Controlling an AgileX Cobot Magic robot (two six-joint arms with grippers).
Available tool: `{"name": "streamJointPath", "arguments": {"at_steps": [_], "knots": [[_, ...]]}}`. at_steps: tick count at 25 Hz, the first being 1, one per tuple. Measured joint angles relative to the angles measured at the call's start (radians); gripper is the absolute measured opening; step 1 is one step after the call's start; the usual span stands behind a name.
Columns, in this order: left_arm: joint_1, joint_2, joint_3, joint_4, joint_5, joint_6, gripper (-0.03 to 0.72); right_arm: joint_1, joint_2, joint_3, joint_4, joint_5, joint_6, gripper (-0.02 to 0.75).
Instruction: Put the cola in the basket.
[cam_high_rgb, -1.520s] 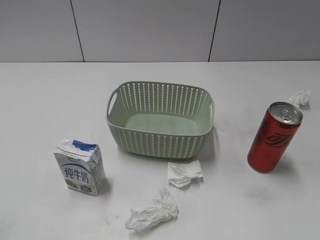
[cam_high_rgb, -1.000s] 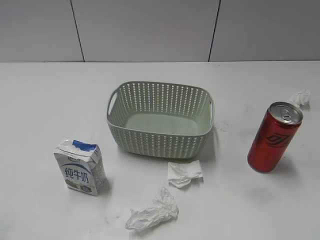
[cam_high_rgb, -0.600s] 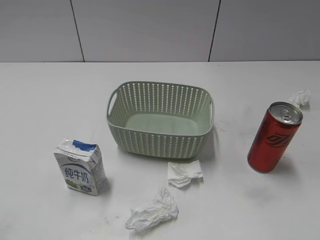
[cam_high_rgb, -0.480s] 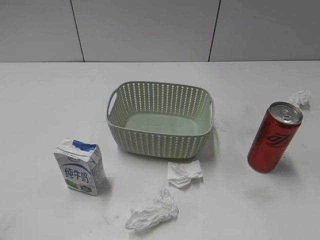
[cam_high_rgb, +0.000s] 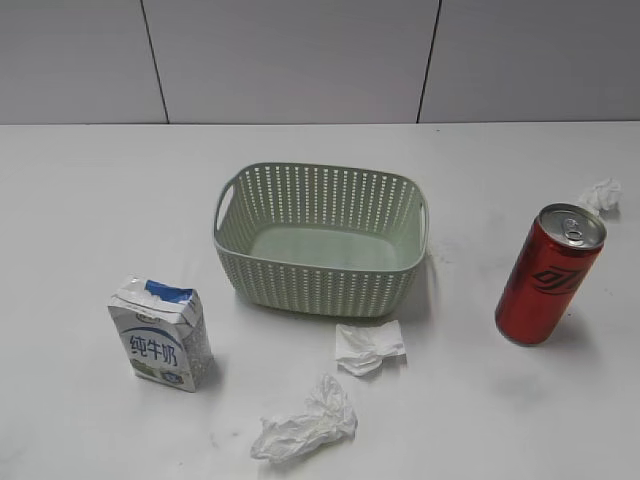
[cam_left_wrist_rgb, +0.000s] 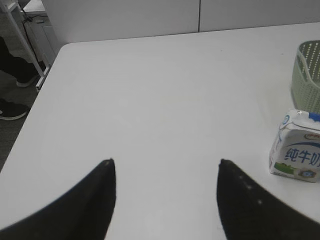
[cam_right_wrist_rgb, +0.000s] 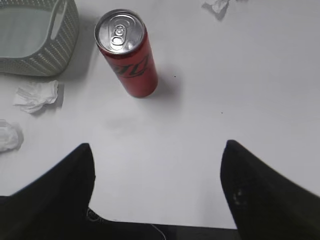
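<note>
Exterior: nothing has moved over the last second and a half, no arm in frame. Cola can (cam_high_rgb: 549, 274) stands upright on the table (cam_high_rgb: 80, 200), well right of the green basket (cam_high_rgb: 318, 274), which is empty; milk carton (cam_high_rgb: 161, 333) front-left, crumpled tissues (cam_high_rgb: 368, 347) in front. Left wrist: left gripper (cam_left_wrist_rgb: 165, 167) spread wide, empty, over bare table, carton just right. Right wrist: right gripper (cam_right_wrist_rgb: 157, 152) also spread, empty, can ahead and left of centre. Task looks unstarted; right arm seems best placed.

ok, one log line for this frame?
phase: pre-grasp | cola: upright on table, right of basket | basket: empty | left gripper: open | right gripper: open, short of cola
</note>
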Motion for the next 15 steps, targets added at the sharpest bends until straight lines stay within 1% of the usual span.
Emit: {"name": "streamJointPath", "arguments": {"at_steps": [5, 11, 15], "knots": [[0.0, 0.0, 0.0, 0.0, 0.0, 0.0, 0.486, 0.0, 0.162, -0.073, 0.009, -0.001, -0.031, 0.589], [0.0, 0.0, 0.0, 0.0, 0.0, 0.0, 0.486, 0.0, 0.352, -0.168, 0.063, -0.003, -0.085, 0.604], [0.0, 0.0, 0.0, 0.0, 0.0, 0.0, 0.486, 0.023, 0.461, -0.207, 0.068, -0.006, -0.094, 0.605]]}}
